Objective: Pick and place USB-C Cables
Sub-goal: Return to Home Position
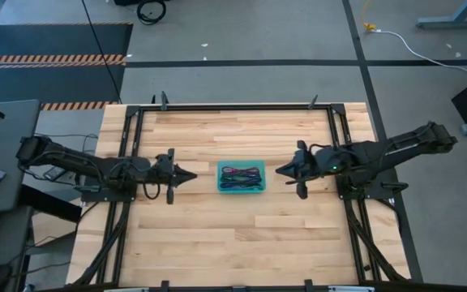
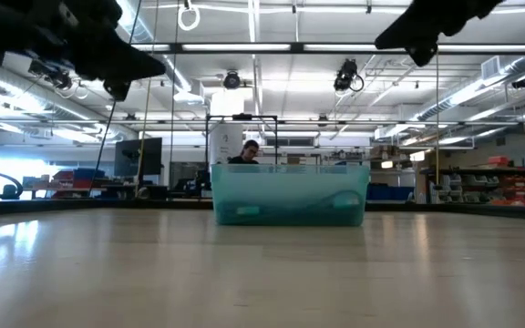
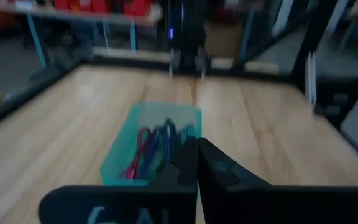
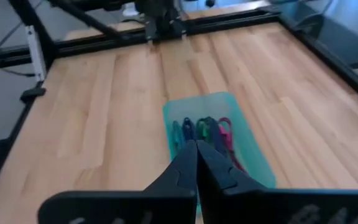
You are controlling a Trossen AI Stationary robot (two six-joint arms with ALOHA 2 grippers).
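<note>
I see the USB-C cables [image 4: 202,132] lying side by side inside the translucent teal tray [image 1: 242,191], which sits at the middle of the wooden surface [image 1: 242,235]. From the right wrist view I make out teal-blue, green, purple and maroon strands. My left pincer [image 1: 190,176] hangs above the surface on the tray's left side, fingers pressed together, holding nothing. My right pincer [image 1: 280,170] hangs opposite, on the tray's right side, likewise closed and empty. Both point at the tray without touching it.
</note>
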